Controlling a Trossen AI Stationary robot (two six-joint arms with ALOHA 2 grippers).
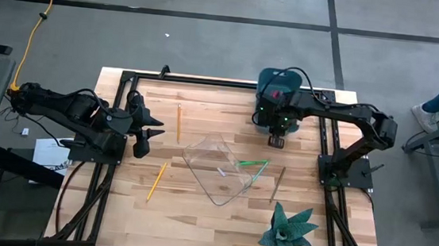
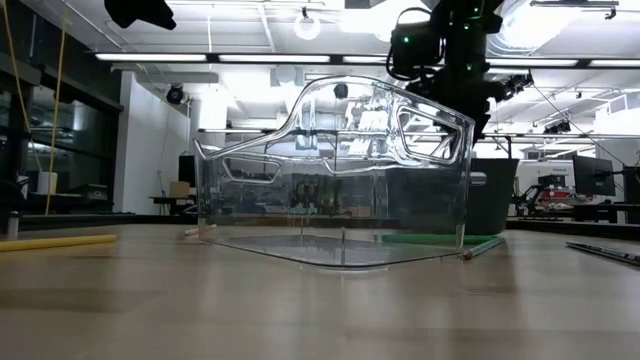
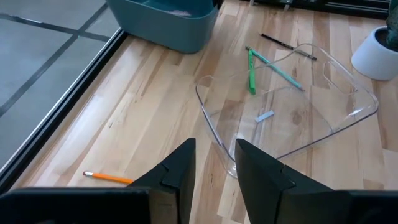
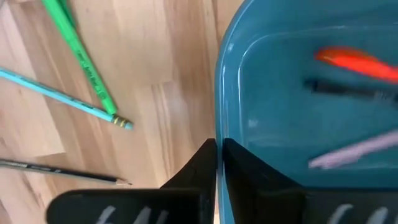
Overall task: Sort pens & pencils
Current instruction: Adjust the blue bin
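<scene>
Only the right wrist view reveals a red-orange pen (image 4: 353,62) inside the teal plastic bin (image 4: 273,81); right gripper (image 4: 217,163) closing on its rim.

The counter (image 1: 195,216) is pale wood in lengthwise strips. Upper centre of the high view, a teal bin (image 1: 275,84) — inside it a red-orange pen (image 4: 354,62). Mid-frame, a clear tray (image 1: 215,170). Yellow-orange pencils (image 1: 178,122) lie left of it; bright green pen (image 1: 252,163) and pale teal pencil (image 4: 62,98) right — both arms black.
</scene>
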